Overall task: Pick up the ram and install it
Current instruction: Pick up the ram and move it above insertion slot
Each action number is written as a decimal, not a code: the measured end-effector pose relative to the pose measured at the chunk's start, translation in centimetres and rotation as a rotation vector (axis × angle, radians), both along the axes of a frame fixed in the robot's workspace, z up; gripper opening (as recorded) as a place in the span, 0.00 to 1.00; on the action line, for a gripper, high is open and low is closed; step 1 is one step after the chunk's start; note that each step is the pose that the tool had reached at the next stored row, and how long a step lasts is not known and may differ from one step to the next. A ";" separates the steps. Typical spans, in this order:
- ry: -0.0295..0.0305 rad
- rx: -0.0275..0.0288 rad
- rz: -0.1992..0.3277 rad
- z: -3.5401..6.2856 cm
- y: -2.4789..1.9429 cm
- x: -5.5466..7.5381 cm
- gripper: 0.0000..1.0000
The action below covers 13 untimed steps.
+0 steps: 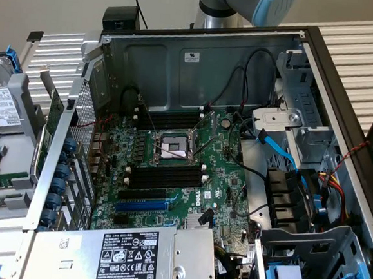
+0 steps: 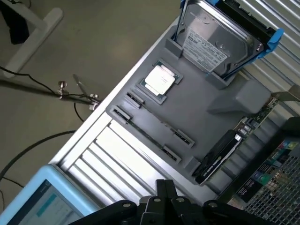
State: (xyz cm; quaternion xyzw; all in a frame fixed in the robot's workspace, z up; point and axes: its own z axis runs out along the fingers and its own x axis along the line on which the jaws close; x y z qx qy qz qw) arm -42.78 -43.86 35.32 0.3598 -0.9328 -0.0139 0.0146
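Jaws shut on nothing, ram in the tray outside the case.

In the wrist view we see the gripper with its black fingers pressed together and nothing between them, hanging over the gray tray. The ram stands on edge in the tray, a thin dark stick between two end clips, near the square processor and apart from the hard drive in its blue frame. In the exterior view we note the same tray on the exterior view's left, beside the open computer case, with the ram showing as a green strip on it. Inside the case, the black memory slots on the motherboard hold no stick. The arm shows above the case's back wall.
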 end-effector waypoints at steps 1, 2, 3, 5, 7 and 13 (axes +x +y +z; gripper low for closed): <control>0.0000 0.0000 0.017 -0.04 0.00 0.0 0.11; -0.0001 0.0000 0.036 -0.08 0.00 0.0 0.11; -0.0001 0.0001 0.054 -0.11 0.00 0.0 0.11; -0.0001 0.0001 0.091 -0.18 0.00 0.0 0.11; -0.0001 0.0000 0.128 -0.26 0.00 0.0 0.11; -0.0001 0.0002 0.236 -0.46 0.00 0.0 0.11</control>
